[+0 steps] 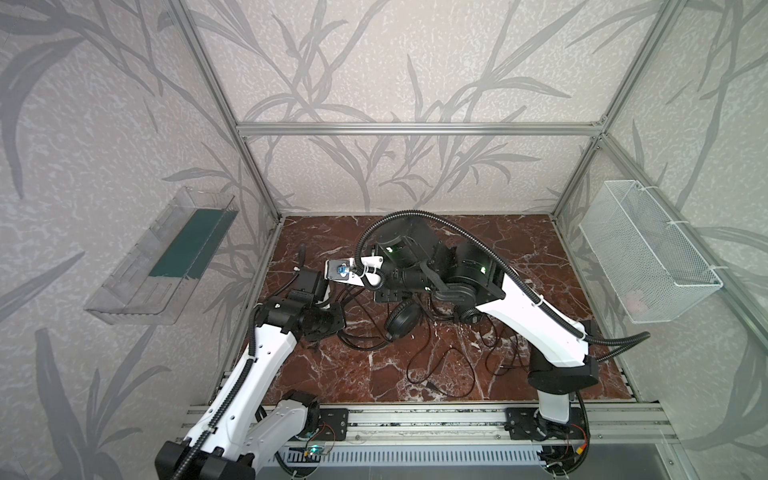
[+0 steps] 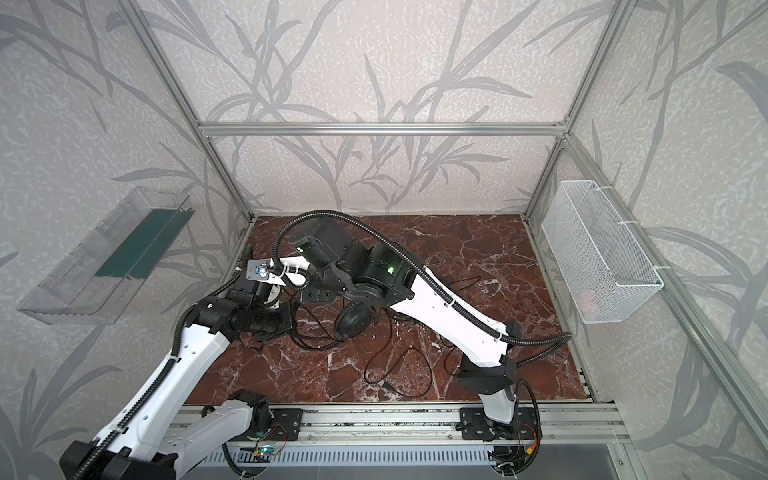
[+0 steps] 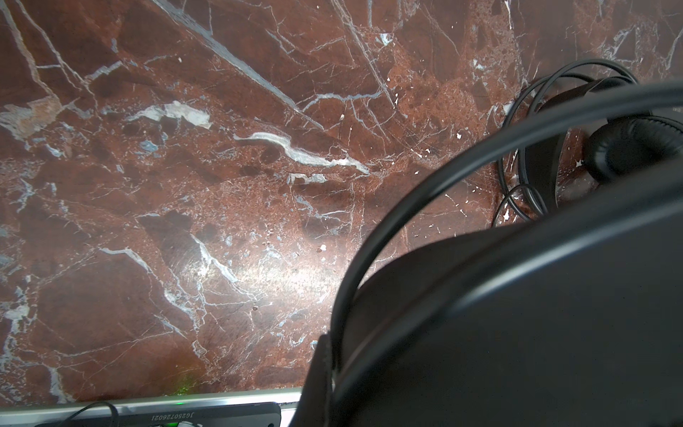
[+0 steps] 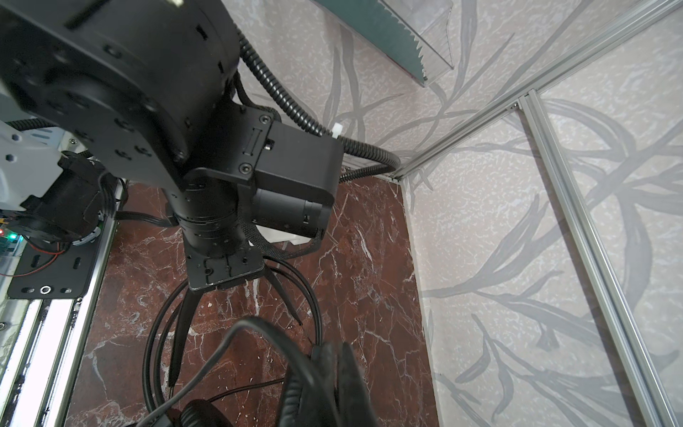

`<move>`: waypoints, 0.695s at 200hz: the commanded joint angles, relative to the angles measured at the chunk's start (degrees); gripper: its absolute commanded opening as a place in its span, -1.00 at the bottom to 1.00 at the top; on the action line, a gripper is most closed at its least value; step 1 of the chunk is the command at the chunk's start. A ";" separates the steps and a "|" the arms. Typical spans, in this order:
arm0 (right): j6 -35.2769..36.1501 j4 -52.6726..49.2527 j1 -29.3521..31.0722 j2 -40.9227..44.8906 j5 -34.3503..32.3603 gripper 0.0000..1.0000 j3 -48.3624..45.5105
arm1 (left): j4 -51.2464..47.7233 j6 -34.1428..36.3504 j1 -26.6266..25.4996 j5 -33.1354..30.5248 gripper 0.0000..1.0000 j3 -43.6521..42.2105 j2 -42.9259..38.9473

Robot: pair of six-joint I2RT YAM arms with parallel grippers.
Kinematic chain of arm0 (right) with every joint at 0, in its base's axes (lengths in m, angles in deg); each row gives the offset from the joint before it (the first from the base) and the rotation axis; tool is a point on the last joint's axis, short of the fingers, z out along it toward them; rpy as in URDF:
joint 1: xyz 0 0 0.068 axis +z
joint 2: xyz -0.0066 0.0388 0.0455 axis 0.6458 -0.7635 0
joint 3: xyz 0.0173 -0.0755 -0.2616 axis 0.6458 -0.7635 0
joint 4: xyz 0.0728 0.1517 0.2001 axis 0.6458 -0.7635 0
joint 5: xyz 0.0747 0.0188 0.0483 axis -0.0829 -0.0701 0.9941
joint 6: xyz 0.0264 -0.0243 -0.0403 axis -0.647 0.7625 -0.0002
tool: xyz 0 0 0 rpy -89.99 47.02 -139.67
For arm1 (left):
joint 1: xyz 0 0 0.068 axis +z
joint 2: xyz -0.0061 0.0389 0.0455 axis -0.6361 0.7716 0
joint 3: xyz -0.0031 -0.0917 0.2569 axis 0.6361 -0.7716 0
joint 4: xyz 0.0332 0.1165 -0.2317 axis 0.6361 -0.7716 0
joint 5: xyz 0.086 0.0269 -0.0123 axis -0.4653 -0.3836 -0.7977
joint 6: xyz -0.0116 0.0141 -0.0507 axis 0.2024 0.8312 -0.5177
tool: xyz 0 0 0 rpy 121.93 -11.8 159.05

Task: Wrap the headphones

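The black headphones lie tangled at mid-table in both top views, one earcup (image 1: 402,322) (image 2: 353,321) tilted on edge under the right arm. Their thin cable loops toward the front and ends in a plug (image 2: 388,385). In the left wrist view my left gripper (image 3: 330,355) is shut on the headband (image 3: 517,332), whose wire (image 3: 406,207) arcs away toward another earcup (image 3: 635,148). In the right wrist view my right gripper (image 4: 338,355) is shut, with a cable (image 4: 236,325) and a padded part pressed into it. Both grippers' tips are hidden in both top views.
The red marble table (image 1: 519,257) is walled on three sides. A clear bin (image 1: 166,266) hangs on the left wall and a white mesh basket (image 1: 648,270) on the right wall. An aluminium rail (image 1: 415,419) runs along the front edge. The two wrists nearly touch.
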 commanded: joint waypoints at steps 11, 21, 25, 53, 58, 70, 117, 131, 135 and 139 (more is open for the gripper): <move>-1.63 0.88 1.61 -1.06 -1.15 -1.00 0.20 | 2.33 -1.15 -0.66 1.29 -1.00 1.09 0.20; -2.00 0.27 2.48 -1.58 -1.19 -1.00 0.36 | 2.49 -1.28 -0.72 1.37 -1.00 1.18 0.38; -1.73 0.22 2.82 -1.84 -2.06 -1.00 0.29 | 2.48 -1.27 -0.66 1.57 -1.00 1.24 0.33; 0.92 2.98 2.40 -2.09 -8.60 -1.00 -2.69 | 2.66 -0.76 -0.96 3.38 -1.00 1.38 0.25; 0.99 3.46 1.96 -1.87 -8.62 -1.00 -3.06 | 2.60 -0.57 -1.07 3.38 -1.00 1.36 0.07; -0.09 4.20 -0.15 -1.49 -6.75 -1.00 -3.25 | 2.36 -0.27 -1.31 3.40 -1.00 1.44 -0.39; -1.87 5.77 -6.41 -3.40 -1.54 -1.00 0.19 | 1.97 -0.33 -4.35 3.48 -1.00 1.24 -2.26; -1.78 6.03 -7.75 -4.69 -1.77 -1.00 1.36 | 1.67 -0.26 -5.56 3.62 -1.00 2.14 -2.95; -1.74 5.97 -8.23 -4.94 -1.78 -1.00 1.57 | 1.50 -0.26 -5.87 3.51 -1.00 2.39 -3.11; -1.74 6.01 -8.75 -5.12 -1.71 -1.00 1.66 | 1.22 -0.27 -6.17 3.20 -1.00 2.85 -3.39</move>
